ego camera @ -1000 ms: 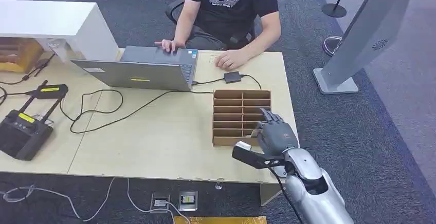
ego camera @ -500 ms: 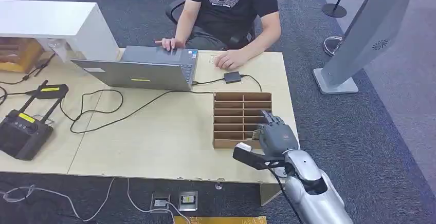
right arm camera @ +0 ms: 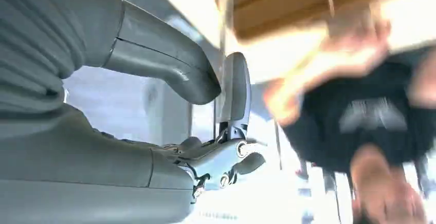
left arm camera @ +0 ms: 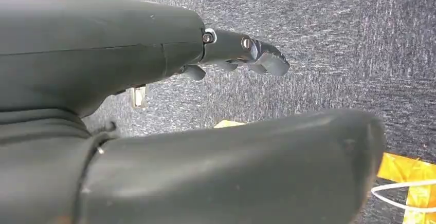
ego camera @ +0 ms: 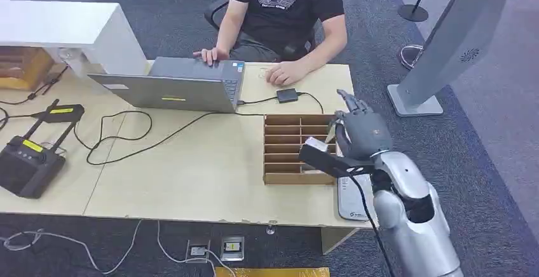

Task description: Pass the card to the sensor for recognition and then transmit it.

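My right hand (ego camera: 357, 133) hangs above the right side of the cardboard slot box (ego camera: 291, 147), thumb pointing left. In the right wrist view the hand (right arm camera: 221, 106) pinches a thin card (right arm camera: 225, 23), seen edge-on, between thumb and a finger. A small black box (ego camera: 287, 94) on a cable lies just beyond the slot box, near the person's hand. A flat white device (ego camera: 351, 201) lies on the table under my forearm. My left hand (left arm camera: 241, 54) hangs over the carpet, fingers apart, holding nothing.
A person (ego camera: 279, 10) sits across the table (ego camera: 191, 175) with one hand on a grey laptop (ego camera: 184, 86) and the other on the table beside it. Cables trail across the middle. A black controller (ego camera: 25, 162) sits at the left. A grey kiosk stand (ego camera: 445, 42) rises on the floor to the right.
My right hand has lifted from the slot box's near right corner and moved up and away from me, to above its far right part. The white device beneath it has come into sight.
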Controlling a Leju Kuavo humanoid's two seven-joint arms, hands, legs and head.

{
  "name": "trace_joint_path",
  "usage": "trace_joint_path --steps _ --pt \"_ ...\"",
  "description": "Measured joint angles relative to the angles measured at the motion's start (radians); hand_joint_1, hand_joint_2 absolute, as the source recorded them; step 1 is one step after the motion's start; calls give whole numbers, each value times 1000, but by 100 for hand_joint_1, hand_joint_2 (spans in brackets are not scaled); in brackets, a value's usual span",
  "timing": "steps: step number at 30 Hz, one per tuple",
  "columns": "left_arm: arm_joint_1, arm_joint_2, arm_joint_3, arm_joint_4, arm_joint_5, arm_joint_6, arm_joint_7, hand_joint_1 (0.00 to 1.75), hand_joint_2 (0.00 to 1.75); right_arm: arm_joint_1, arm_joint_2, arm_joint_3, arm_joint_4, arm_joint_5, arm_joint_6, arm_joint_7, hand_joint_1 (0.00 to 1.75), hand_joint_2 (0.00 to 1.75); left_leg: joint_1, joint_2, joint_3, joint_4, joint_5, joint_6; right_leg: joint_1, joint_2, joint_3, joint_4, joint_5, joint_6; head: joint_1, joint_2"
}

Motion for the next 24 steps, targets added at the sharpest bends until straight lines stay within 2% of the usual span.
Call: trace_joint_path --steps 5,8,11,15,18,24 --pt "0 0 -1 0 -25 0 -13 0 0 -122 -3 -48 -115 36 20 -22 175 175 0 1 0 0 0 0 0 0 0 0 1 -1 0 0" --pt "-2 3 -1 0 -47 -5 -17 0 0 -186 0 -52 -110 71 -6 -43 175 175 0 0 0 0 0 0 0 0 0 0 1 -1 0 0" --pt "-4 3 -1 0 -58 -8 -17 0 0 -225 19 -51 -71 98 -62 -55 175 175 0 0 0 0 0 0 0 0 1 0 1 -1 0 0" --pt "-5 3 -1 0 -66 -13 -17 0 0 -256 51 -37 32 129 -126 -55 175 175 1 0 -1 0 0 0 0 0 0 1 1 -1 0 0" --pt "-8 3 -2 0 -79 -16 -17 0 0 -288 92 -21 155 154 -189 -56 175 175 1 -1 -1 0 0 0 1 -1 0 1 1 -1 0 0" --pt "-10 3 -2 0 -100 -18 -17 0 0 -361 168 14 388 221 -268 -76 175 175 1 -1 -2 0 1 -1 1 -1 0 2 1 -1 0 0"
